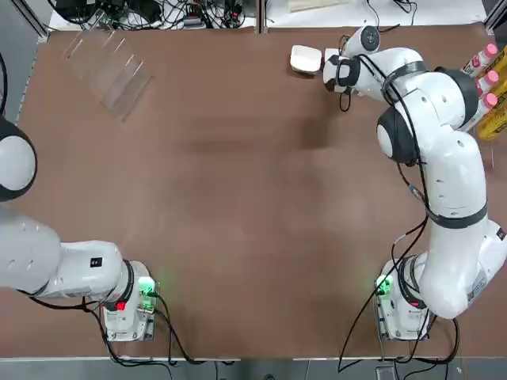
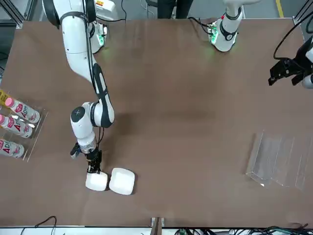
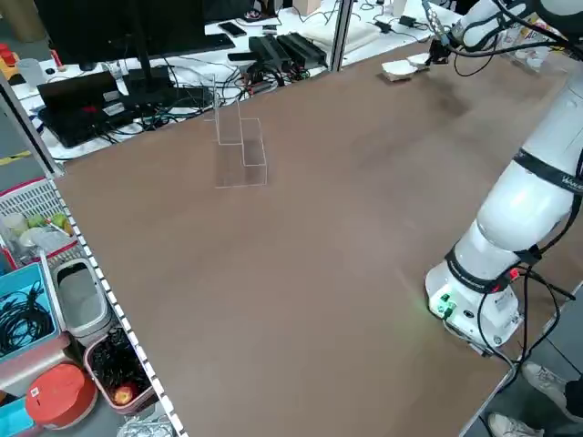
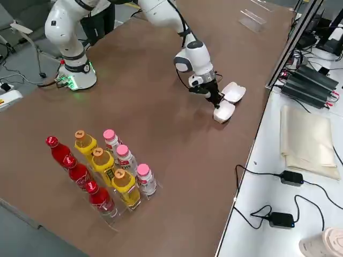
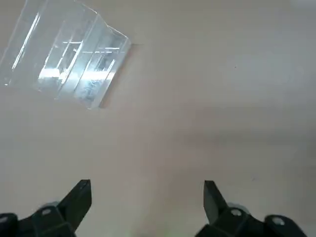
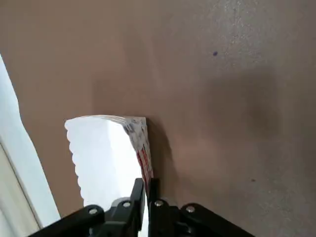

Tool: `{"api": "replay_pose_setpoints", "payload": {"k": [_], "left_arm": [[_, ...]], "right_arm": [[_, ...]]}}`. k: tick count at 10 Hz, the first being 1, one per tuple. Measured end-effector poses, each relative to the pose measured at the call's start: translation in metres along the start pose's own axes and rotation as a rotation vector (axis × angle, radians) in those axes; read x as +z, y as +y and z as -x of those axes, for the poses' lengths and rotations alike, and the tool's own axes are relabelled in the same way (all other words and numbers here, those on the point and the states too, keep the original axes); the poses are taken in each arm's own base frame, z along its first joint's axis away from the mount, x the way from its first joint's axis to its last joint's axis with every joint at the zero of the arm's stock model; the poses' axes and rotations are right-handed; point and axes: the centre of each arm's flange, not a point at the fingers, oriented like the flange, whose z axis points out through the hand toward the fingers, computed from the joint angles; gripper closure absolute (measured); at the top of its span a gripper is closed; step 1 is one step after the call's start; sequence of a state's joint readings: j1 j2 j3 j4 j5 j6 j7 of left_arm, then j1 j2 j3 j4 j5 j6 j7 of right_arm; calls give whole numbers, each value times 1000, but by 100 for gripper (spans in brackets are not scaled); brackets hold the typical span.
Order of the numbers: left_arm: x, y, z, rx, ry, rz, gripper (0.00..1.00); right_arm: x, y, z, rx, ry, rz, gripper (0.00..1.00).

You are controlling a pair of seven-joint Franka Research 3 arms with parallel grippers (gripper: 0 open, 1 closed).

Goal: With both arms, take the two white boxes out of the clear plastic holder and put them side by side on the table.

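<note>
Two white boxes lie side by side, touching, on the table (image 1: 238,198) at its far right. The outer box (image 2: 97,181) (image 4: 224,112) (image 6: 106,158) has my right gripper (image 2: 93,165) (image 6: 146,190) on it, fingers pinched together on its edge. The inner box (image 1: 306,59) (image 2: 122,181) (image 4: 234,92) lies free beside it. At the far left stands the clear plastic holder (image 1: 107,67) (image 2: 281,161) (image 5: 69,59), with nothing in it. My left gripper (image 2: 288,71) (image 5: 145,190) hangs open above the table on the left side, short of the holder, holding nothing.
A rack of pink-capped, yellow and red bottles (image 4: 107,166) (image 2: 17,122) stands at the table's right edge, close to my right arm (image 1: 444,158). Cables and equipment (image 1: 158,12) lie beyond the far edge. The arms' bases (image 1: 131,305) sit at the near edge.
</note>
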State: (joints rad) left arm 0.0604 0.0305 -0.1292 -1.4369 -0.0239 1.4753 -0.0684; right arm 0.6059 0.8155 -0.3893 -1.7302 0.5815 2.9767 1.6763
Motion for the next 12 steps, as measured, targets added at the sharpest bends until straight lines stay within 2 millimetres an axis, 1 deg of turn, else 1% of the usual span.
{"api": "replay_pose_setpoints", "payload": {"k": [1,2,3,6,7,8,9,10,12], "left_arm": [[0,0,0,0,0,0,0],[0,0,0,0,0,0,0],[0,0,1,0,-6,0,0],[1,0,2,-1,-15,-1,0],[1,0,2,-1,-15,-1,0],[1,-1,2,-1,-15,-1,0],[1,0,2,-2,-15,4,0],[1,0,2,-2,-16,12,0],[1,0,2,-3,-15,18,0]], "right_arm": [[0,0,0,0,0,-1,84],[0,-1,1,0,-1,-2,79],[-1,-2,2,0,-3,-4,71],[-3,-7,2,1,-5,0,56],[-5,-11,2,4,-5,19,43],[-11,-20,1,9,-6,41,36],[-22,-32,1,13,-10,70,32],[-37,-44,2,-6,-22,102,27],[-74,-66,4,-126,-68,160,13]]}}
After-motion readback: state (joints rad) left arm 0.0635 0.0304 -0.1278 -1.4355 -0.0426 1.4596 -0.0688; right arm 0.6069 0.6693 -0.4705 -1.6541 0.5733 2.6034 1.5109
